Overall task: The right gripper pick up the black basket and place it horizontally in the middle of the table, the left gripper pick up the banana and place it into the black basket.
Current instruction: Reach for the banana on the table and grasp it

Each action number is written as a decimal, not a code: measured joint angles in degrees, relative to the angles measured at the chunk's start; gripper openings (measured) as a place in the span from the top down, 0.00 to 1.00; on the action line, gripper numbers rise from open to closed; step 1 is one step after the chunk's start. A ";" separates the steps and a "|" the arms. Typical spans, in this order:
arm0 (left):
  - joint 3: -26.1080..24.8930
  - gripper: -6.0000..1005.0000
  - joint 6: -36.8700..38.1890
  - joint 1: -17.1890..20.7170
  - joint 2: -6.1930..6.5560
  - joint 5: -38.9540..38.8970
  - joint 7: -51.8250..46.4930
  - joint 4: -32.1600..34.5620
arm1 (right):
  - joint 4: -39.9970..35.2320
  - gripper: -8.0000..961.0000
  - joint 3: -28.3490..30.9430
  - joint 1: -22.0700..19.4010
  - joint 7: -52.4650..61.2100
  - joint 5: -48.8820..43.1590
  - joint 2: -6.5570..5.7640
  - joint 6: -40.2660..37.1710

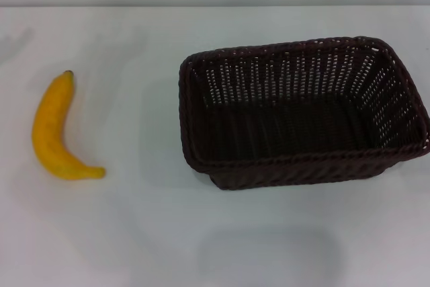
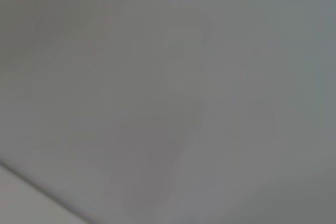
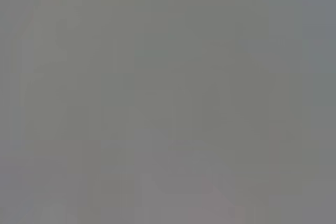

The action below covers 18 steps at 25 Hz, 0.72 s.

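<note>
Well left of the black basket (image 1: 302,112), which sat upright on the white surface (image 1: 134,233), lay the banana (image 1: 54,132); neither gripper showed, jaws' state impossible to tell.

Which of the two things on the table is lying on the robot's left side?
The banana, yellow and curved, on the table; the black basket sits right of centre.

My head looks steeply down on the table (image 1: 134,233); both my wrist cameras face only blank grey, sharing nothing recognisable.
</note>
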 joint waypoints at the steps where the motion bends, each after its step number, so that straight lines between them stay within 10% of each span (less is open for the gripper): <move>1: -0.17 0.36 -1.68 -1.39 1.09 2.78 -2.54 0.05 | 0.75 0.66 0.04 0.21 -1.30 0.55 -0.01 -0.60; 9: -0.21 0.35 -16.26 -13.06 8.45 23.38 -16.87 -2.73 | 2.71 0.53 0.12 2.60 -8.37 1.70 0.08 -7.64; 18: 3.63 0.32 -29.60 -23.99 8.43 38.86 -16.64 -11.47 | 3.71 0.17 -0.81 4.77 -11.23 1.45 0.13 -11.77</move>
